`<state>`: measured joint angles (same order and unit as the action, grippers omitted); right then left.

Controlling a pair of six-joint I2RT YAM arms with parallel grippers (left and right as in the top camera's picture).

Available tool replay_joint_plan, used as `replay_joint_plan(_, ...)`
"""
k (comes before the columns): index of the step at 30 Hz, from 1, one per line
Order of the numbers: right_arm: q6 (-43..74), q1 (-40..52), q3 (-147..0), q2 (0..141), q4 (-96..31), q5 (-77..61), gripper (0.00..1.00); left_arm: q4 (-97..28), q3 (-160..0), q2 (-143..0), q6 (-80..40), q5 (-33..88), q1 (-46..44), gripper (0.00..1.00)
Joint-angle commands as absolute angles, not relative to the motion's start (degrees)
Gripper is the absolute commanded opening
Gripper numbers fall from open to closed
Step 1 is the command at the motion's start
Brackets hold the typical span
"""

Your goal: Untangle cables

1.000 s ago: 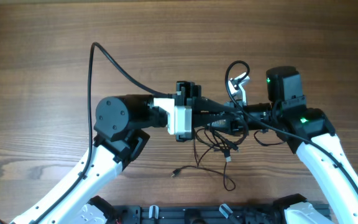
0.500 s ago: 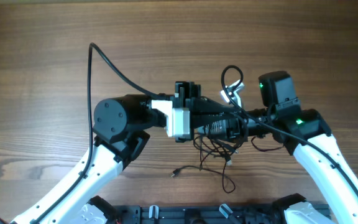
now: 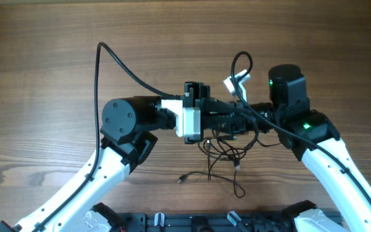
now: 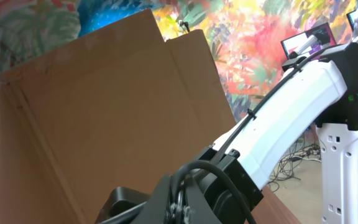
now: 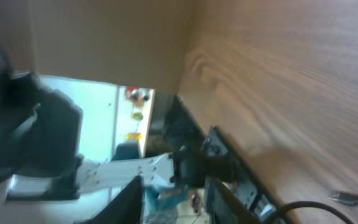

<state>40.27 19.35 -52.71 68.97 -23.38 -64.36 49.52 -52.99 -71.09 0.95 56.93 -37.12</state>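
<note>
The overhead camera looks straight down on the wooden table [image 3: 44, 38] from a moderate height. The left arm [image 3: 127, 122] and right arm [image 3: 327, 148] enter from the bottom edge and meet mid-frame above the thin cables [image 3: 224, 151].

The left wrist camera faces up and away from the table, toward a cardboard sheet [image 4: 104, 112] and a painted wall [image 4: 247, 37]. It shares the right arm's white link [image 4: 291, 118], black joints and cable with the overhead view.

The right wrist camera is rolled sideways, well above the tabletop [image 5: 303, 74], and its picture is blurred. It looks along the wood to the black rail [image 5: 229, 174] at the table's near edge; wood and rail [image 3: 192, 222] also show from overhead.
</note>
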Motion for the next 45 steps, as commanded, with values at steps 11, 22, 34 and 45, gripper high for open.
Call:
replay_joint_plan(11, 23.70, 4.86, -52.88, 69.87, -34.28, -44.93, 0.64, 49.74, -53.95, -68.27, -3.73, 56.53, -34.76, 0.04)
replay_joint_plan(22, 4.27, 3.03, -52.88, 69.87, -37.17, -77.84, 0.59, 47.55, -53.95, -68.25, -3.68, 50.50, -33.93, 0.04)
replay_joint_plan(34, 3.03, 8.10, -52.88, 69.87, -37.80, -75.02, 0.57, 47.83, -53.95, -68.25, -3.66, 43.79, -33.93, 0.04)
replay_joint_plan(45, 1.52, 8.21, -52.86, 69.87, -41.23, -78.08, 0.56, 46.78, -53.95, -68.25, -3.49, 39.33, -32.38, 0.04)
